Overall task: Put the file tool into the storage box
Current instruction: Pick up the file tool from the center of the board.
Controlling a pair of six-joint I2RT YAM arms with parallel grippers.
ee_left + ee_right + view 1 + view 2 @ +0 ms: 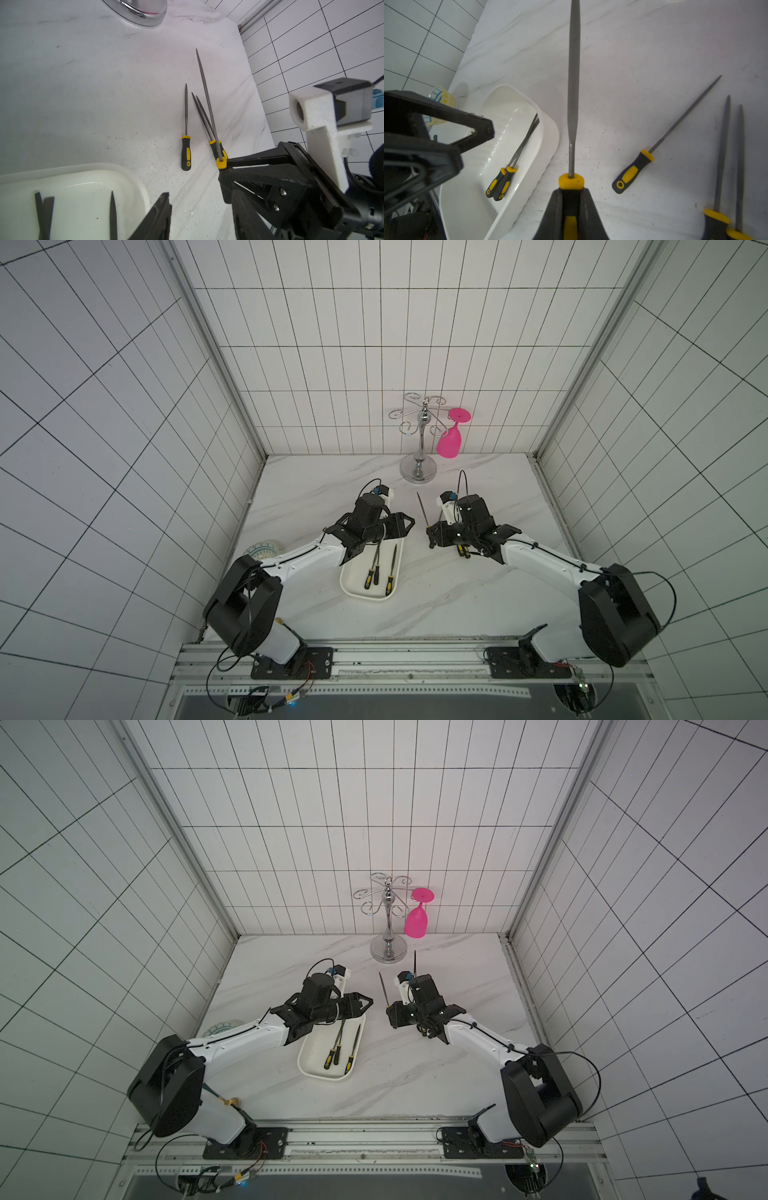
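- While three stored files (376, 568) already lie in the storage box (353, 587), three loose files (633, 170) remain on the table (457, 605), at four o'clock of the right gripper (572, 193).
- That gripper clenches the file tool (574, 83) by its handle, aloft, with the box at eight o'clock of it.
- The left gripper (403, 526), parted and empty, hovers over the box's twelve-o'clock end.

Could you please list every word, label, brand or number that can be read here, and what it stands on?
None can be read.
The black-and-yellow file handles, the white plastic storage box, the chrome glass rack and the small round patterned plate show no lettering; the plate bears only a blue and yellow pattern.
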